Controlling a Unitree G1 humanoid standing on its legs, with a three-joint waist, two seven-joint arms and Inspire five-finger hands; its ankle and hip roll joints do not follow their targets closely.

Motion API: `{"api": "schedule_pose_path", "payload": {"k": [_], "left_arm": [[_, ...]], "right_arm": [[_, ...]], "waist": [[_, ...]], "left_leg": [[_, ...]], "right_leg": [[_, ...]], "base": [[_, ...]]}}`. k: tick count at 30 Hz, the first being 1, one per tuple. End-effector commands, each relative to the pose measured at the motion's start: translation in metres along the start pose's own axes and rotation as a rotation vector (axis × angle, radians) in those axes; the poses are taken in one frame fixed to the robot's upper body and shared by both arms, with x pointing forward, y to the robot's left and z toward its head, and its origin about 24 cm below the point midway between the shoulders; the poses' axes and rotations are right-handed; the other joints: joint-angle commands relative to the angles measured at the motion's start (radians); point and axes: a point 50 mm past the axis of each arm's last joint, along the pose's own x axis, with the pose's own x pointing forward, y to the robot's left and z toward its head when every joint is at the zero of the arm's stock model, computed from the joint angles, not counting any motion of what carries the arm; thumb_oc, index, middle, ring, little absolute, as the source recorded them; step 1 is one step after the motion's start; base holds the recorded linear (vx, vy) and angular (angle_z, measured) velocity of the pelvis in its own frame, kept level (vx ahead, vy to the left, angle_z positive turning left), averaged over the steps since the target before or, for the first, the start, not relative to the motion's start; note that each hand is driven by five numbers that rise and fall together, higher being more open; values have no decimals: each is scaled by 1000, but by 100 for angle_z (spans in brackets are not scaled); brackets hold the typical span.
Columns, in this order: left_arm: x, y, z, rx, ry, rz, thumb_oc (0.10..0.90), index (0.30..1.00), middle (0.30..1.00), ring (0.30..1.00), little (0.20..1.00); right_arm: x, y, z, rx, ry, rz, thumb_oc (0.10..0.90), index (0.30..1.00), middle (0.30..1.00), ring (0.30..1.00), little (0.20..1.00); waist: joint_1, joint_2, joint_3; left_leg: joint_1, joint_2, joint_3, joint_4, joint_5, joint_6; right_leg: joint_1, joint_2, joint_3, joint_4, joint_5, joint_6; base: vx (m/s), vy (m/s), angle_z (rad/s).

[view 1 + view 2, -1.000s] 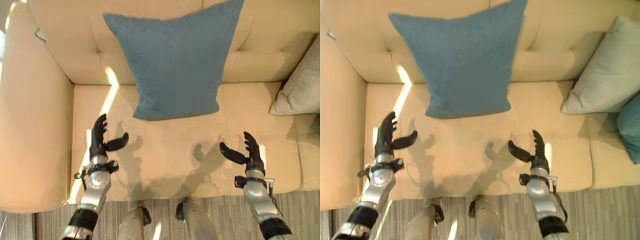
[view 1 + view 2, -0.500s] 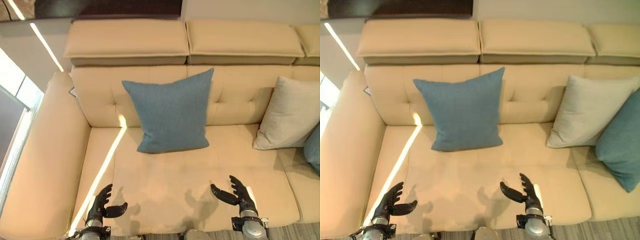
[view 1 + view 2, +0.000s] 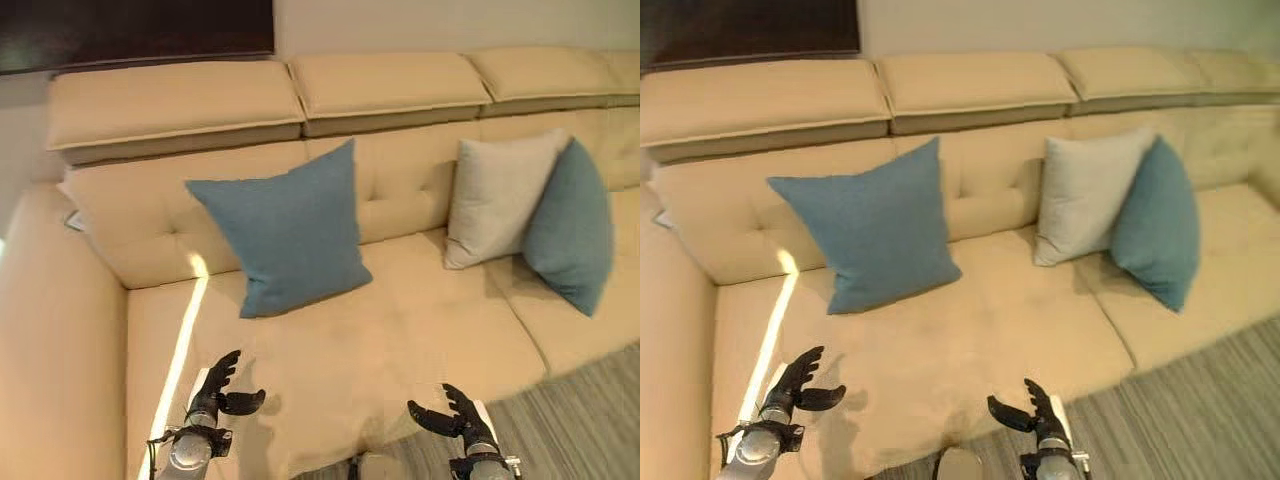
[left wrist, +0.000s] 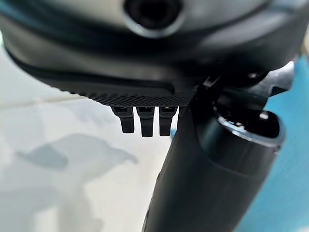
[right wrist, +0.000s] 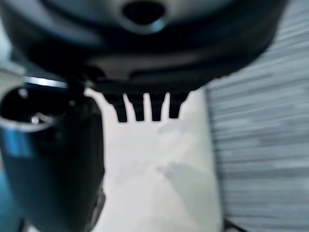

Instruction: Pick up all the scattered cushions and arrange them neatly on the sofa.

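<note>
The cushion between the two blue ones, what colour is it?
The cushion is light grey; clearest in the right eye view.

Three cushions on the beige fabric sofa.
Large blue square cushion leans on the backrest toward the left end; pale grey cushion and second blue cushion, touching, toward the right.

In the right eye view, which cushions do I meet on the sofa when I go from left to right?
Large blue cushion → pale grey cushion → second blue cushion, which partly overlaps the grey one's right edge. All three lean against the sofa's backrest.
</note>
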Motion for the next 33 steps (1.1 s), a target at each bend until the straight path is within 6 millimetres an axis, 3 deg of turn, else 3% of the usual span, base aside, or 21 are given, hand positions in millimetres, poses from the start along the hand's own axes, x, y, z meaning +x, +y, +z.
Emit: {"api": "schedule_pose_path", "payload": {"k": [1, 5, 7, 8, 12, 14, 15, 16, 18, 19, 22, 25, 27, 29, 31, 33], "left_arm": [[5, 0, 3, 7, -21, 35, 800, 900, 900, 900, 900], [1, 2, -14, 16, 56, 45, 800, 900, 900, 900, 900], [-3, 3, -23, 19, 85, 47, 800, 900, 900, 900, 900], [-5, 2, -34, 23, 141, 58, 800, 900, 900, 900, 900], [-5, -3, -36, 25, 156, 49, 800, 900, 900, 900, 900], [-2, -8, -32, 31, 149, 31, 800, 900, 900, 900, 900], [2, -15, -24, 30, 119, 14, 800, 900, 900, 900, 900], [2, -15, -23, 30, 119, 14, 800, 900, 900, 900, 900], [4, -23, -17, 17, 97, -12, 800, 900, 900, 900, 900], [4, -23, -17, 17, 97, -12, 800, 900, 900, 900, 900], [4, -31, -17, 4, 103, -33, 800, 900, 900, 900, 900], [8, -37, -13, 28, 101, -49, 800, 900, 900, 900, 900], [15, -35, -2, 59, 64, -46, 800, 900, 900, 900, 900], [17, -32, 0, 73, 58, -37, 800, 900, 900, 900, 900], [21, -21, 4, 119, 49, -21, 800, 900, 900, 900, 900], [23, -14, 2, 149, 60, -19, 800, 900, 900, 900, 900]], "right_arm": [[13, -19, 31, 17, -120, -81, 800, 900, 900, 900, 900], [14, -17, 30, 21, -110, -75, 800, 900, 900, 900, 900], [15, -15, 31, 13, -113, -67, 800, 900, 900, 900, 900], [16, -14, 33, 11, -114, -60, 800, 900, 900, 900, 900], [16, -16, 34, 7, -118, -65, 800, 900, 900, 900, 900], [16, -17, 30, 9, -99, -73, 800, 900, 900, 900, 900], [17, -19, 23, 5, -69, -83, 800, 900, 900, 900, 900], [17, -19, 24, 5, -70, -83, 800, 900, 900, 900, 900], [17, -21, 17, -12, -40, -91, 800, 900, 900, 900, 900], [17, -21, 17, -12, -40, -91, 800, 900, 900, 900, 900], [17, -23, 8, -30, 2, -95, 800, 900, 900, 900, 900], [17, -25, 2, -30, 41, -113, 800, 900, 900, 900, 900], [17, -18, -1, -63, 66, -100, 800, 900, 900, 900, 900], [17, -16, -1, -73, 70, -94, 800, 900, 900, 900, 900], [18, -7, 1, -95, 72, -64, 800, 900, 900, 900, 900], [16, -7, -4, -122, 85, -54, 800, 900, 900, 900, 900]], "waist": [[45, 64, 12], [71, 65, -7], [97, 49, -22], [101, 38, -30], [94, 42, -24], [86, 47, -14], [87, 48, 4], [87, 49, 1], [82, 47, 5], [81, 47, 3], [70, 57, -8], [47, 68, -15], [30, 67, -13], [34, 65, -7], [50, 61, 16], [76, 71, 27]], "left_leg": [[14, 27, -129, 31, -101, 11], [-6, 32, -111, 39, -92, 14], [-25, 28, -91, 53, -88, 6], [-49, 40, -78, 74, -73, -11], [-87, 64, -71, 119, -56, -31], [-106, 74, -85, 144, -46, -41], [-143, 71, -148, 187, -40, -53], [-147, 72, -149, 186, -37, -53], [-125, 32, -256, 225, -102, -49], [-128, 31, -257, 223, -100, -48], [-71, -3, -325, 217, -152, -50], [-53, -8, -322, 168, -147, -42], [-46, -10, -270, 112, -142, -19], [-44, -6, -239, 101, -140, -16], [-53, 17, -191, 105, -131, -14], [-49, 51, -117, 99, -116, -11]], "right_leg": [[-9, 84, 8, 350, -296, 8], [67, 84, -5, 364, -345, -11], [147, 84, -29, 267, -356, -16], [171, 113, 10, 162, -366, -21], [180, 138, 24, 98, -362, -43], [194, 144, 16, 77, -362, -53], [182, 142, 24, 87, -357, -65], [178, 143, 23, 86, -355, -65], [164, 131, 46, 98, -344, -72], [161, 131, 45, 97, -342, -72], [146, 127, 82, 97, -328, -67], [116, 115, 114, 86, -290, -47], [48, 95, 169, 60, -222, -3], [21, 90, 177, 67, -206, 10], [-28, 71, 106, 118, -199, 24], [3, 15, -80, 190, -245, 0]], "base": [[-244, 68, 23], [-138, -41, -11], [-117, -146, -17], [-99, -179, -33], [-102, -128, -28], [-161, -61, 0], [-141, -2, 6], [-209, 16, 5], [-141, 61, -5], [-92, 80, -22], [-45, 105, -38], [-64, 245, -50], [-146, 271, -59], [-137, 166, -125], [-227, 82, -142], [-225, 103, -155]]}}
